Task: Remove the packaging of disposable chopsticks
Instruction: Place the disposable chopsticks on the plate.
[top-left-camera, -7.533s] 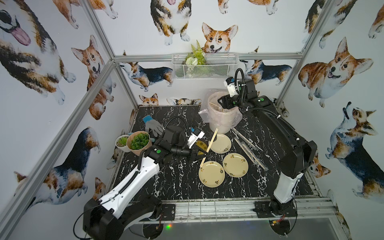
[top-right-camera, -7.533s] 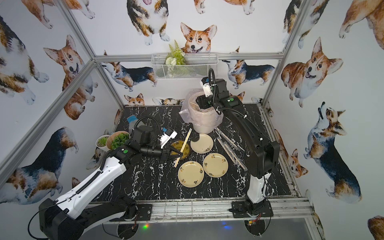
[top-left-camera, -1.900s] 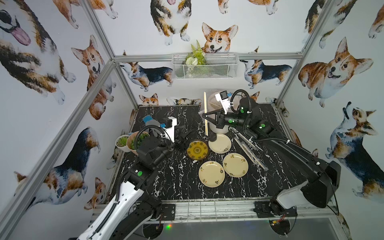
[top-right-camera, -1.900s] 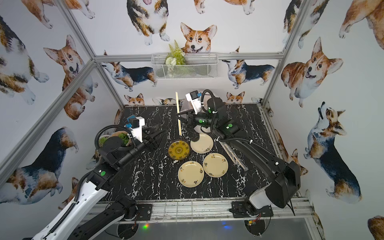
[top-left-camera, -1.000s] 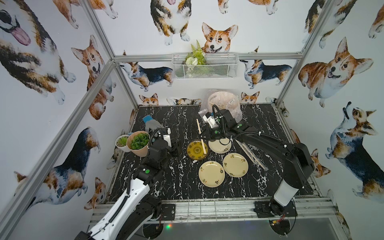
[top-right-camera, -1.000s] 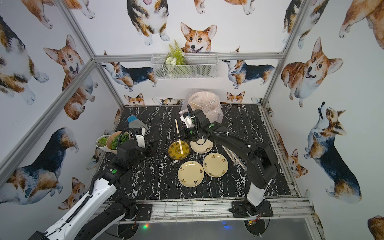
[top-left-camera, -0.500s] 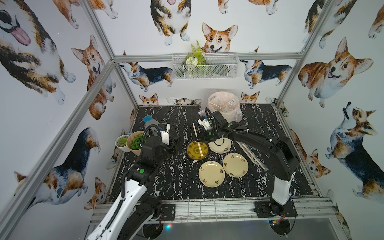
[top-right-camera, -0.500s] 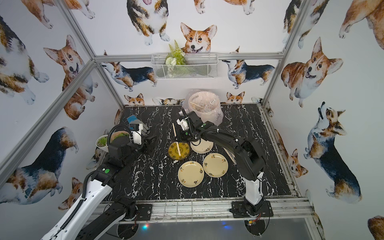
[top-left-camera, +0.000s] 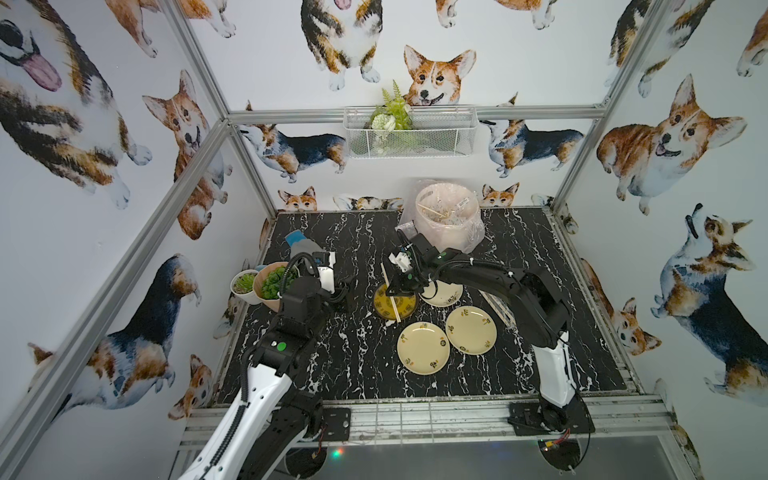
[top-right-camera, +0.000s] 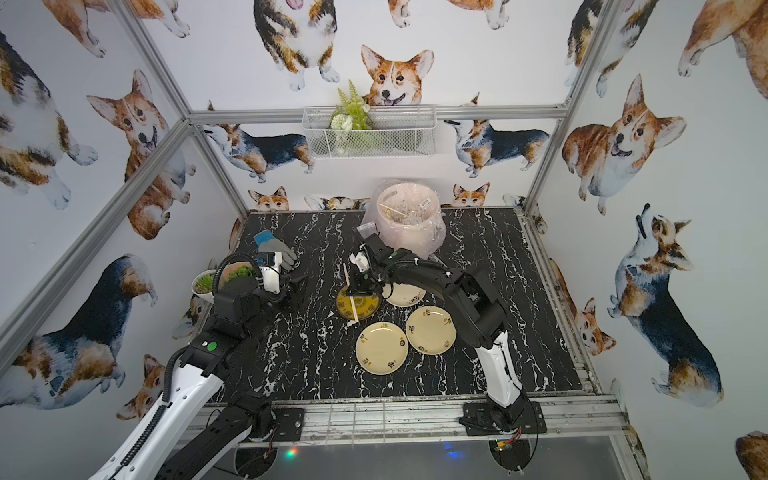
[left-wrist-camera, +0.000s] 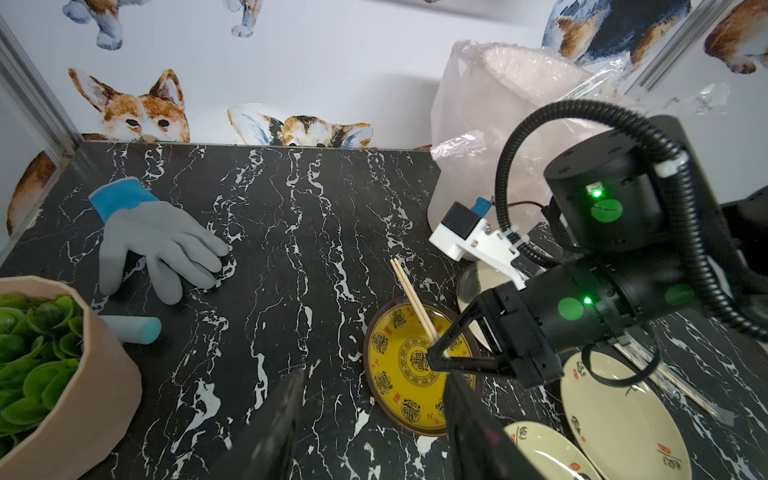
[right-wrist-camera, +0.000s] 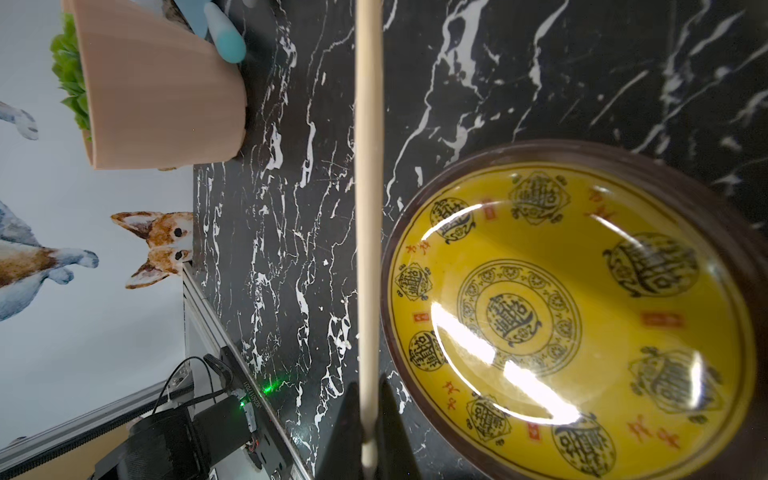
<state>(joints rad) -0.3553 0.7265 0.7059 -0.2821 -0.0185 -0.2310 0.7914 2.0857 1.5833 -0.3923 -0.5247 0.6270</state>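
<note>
Right wrist view: the right gripper (right-wrist-camera: 368, 419) is clamped on the disposable chopsticks (right-wrist-camera: 368, 187), a bare pair running out from the jaws alongside the yellow plate (right-wrist-camera: 519, 320). Both top views show the pair slanting across that plate; whether it touches the rim you cannot tell. Judge the step as laying the unwrapped pair down. If you release while the sticks hang tilted or high, they are likely to bounce or roll off onto the table (left-wrist-camera: 291, 249), since the pair is longer than the plate is wide. The left gripper (left-wrist-camera: 372, 399) hangs half open and empty just beside the same plate, so a wide swing of either arm risks a knock between them. The packaging (left-wrist-camera: 685, 388), clear sleeves with sticks inside, lies beyond the cream plates (top-left-camera: 423, 348), partly under the right arm. A lined bin (top-left-camera: 446, 232) stands behind the plates; a grey glove (left-wrist-camera: 162, 237) and a planter (left-wrist-camera: 70, 374) lie well apart from the work.
</note>
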